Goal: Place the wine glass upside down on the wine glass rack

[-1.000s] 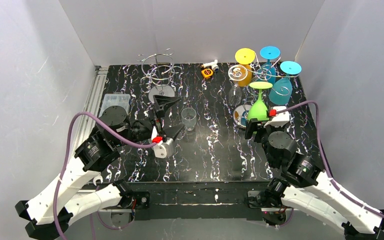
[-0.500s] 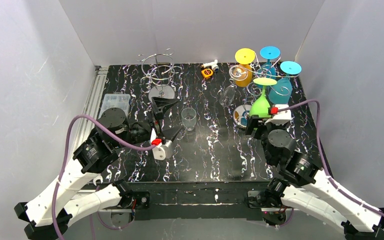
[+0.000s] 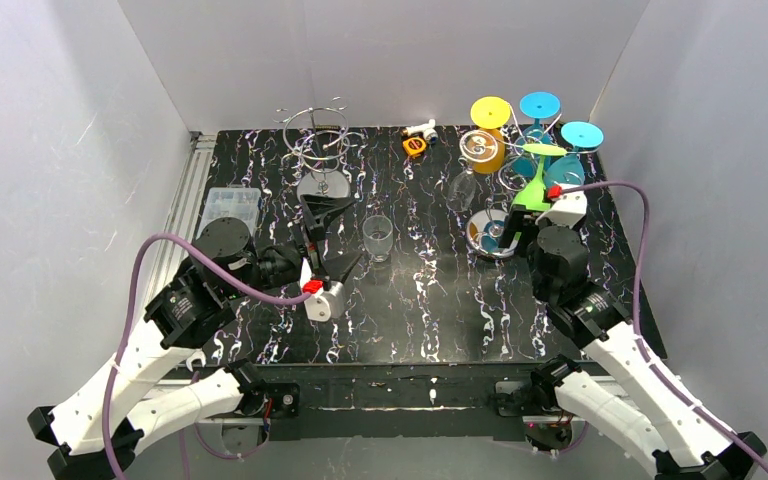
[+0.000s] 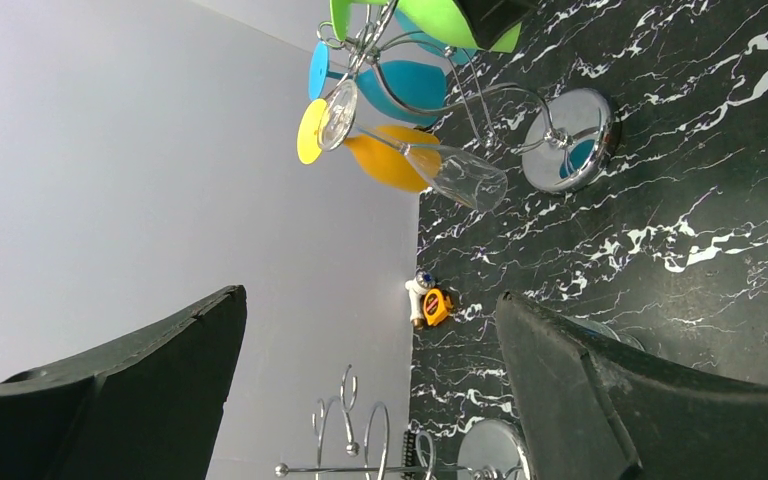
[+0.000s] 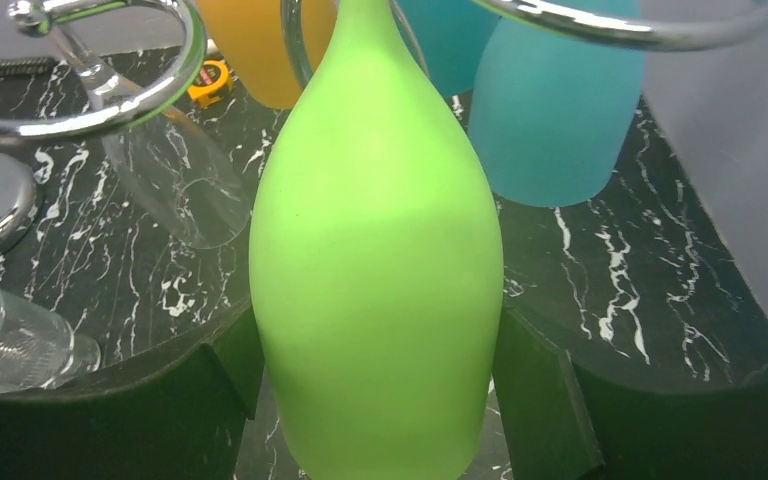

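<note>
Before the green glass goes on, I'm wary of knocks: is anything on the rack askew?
Yes: the clear wine glass hangs slanted from its rack ring, bowl off to one side, while the teal glass hangs straight. Nothing looks spilled or broken.

Black marbled counter (image 3: 410, 310). Far edge: yellow tape measure (image 3: 415, 147) just beside a small white figure (image 3: 423, 127). Far left of centre: empty wire rack (image 3: 322, 185) on a round base. Centre: clear tumbler (image 3: 378, 238). Right side: loaded rack (image 3: 488, 235) on a chrome base. Left edge: clear plastic box (image 3: 230, 205).
</note>
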